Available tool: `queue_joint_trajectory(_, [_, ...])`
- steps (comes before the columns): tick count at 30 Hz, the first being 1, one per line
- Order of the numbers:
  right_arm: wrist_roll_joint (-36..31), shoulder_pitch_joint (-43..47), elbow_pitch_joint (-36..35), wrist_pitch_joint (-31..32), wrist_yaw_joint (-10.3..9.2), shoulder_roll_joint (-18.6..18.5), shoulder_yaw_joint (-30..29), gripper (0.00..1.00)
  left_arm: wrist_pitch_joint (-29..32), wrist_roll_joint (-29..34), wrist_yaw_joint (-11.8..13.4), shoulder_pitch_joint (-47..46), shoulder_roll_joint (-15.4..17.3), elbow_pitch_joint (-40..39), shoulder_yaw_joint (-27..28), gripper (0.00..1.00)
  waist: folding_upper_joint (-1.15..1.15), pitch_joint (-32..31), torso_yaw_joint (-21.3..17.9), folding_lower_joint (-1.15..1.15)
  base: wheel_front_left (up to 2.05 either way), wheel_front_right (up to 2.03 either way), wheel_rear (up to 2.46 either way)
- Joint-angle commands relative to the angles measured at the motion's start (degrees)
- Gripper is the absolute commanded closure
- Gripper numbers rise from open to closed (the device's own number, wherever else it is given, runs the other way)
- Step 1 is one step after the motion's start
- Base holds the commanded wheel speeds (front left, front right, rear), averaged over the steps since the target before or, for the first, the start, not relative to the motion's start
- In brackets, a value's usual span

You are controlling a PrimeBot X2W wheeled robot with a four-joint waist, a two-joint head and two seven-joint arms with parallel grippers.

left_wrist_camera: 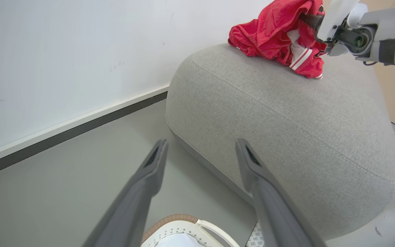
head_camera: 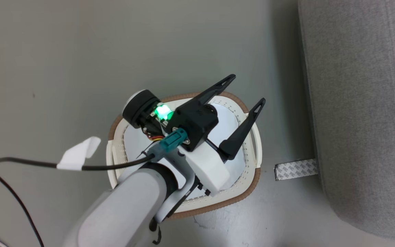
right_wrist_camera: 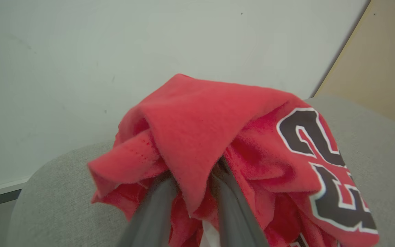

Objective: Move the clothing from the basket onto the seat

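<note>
Clothing (left_wrist_camera: 273, 34): red bundle laid on top of seat (left_wrist_camera: 286, 113), draped over right gripper (right_wrist_camera: 192, 185), jaws slightly parted, hold not determinable. Left gripper (head_camera: 248, 88) beside seat: spread wide, empty. Basket (head_camera: 218, 202) beside seat: no red seen. Outstanding: release

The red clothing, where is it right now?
In the left wrist view's upper right, the clothing sits bunched on top of the grey seat, with the right gripper against it.

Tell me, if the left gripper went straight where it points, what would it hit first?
Probably the seat, low on its near side; the left gripper, open above the basket, aims there. It might touch the floor at the seat's foot first.
</note>
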Motion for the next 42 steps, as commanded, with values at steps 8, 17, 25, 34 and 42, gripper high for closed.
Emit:
queue_joint_trajectory(8, [-1.4,6.4,-7.9,-0.9,-0.14,6.2,3.7,0.0,-5.4,-1.5,2.4,4.4,0.6,3.1,2.1,0.0,0.0,-6.3,-0.8,-0.02,0.0,0.0,0.0])
queue_joint_trajectory(17, [8.0,28.6,-31.6,-0.8,-0.13,12.5,19.6,0.0,-14.7,-3.3,7.6,13.1,2.5,7.7,7.1,0.0,0.0,-18.2,0.3,-0.02,0.0,0.0,0.0])
queue_joint_trajectory(25, [12.2,47.5,-45.0,-0.8,-0.13,14.6,26.9,0.0,-24.6,-5.4,10.8,23.4,4.4,14.1,11.3,0.0,0.0,-29.4,3.6,-0.02,0.0,0.0,0.0])
queue_joint_trajectory(34, [12.0,64.7,-51.0,-0.8,-0.14,16.6,30.0,0.0,-29.1,-8.0,13.0,34.7,3.9,19.2,18.0,0.0,0.0,-37.2,6.1,-0.02,0.0,0.0,0.0])
queue_joint_trajectory(42, [14.8,72.8,-50.6,-0.8,-0.14,17.0,33.8,0.0,-29.1,-4.8,10.2,42.4,1.2,17.2,25.2,0.0,0.0,-40.1,6.9,-0.02,0.0,0.0,0.0])
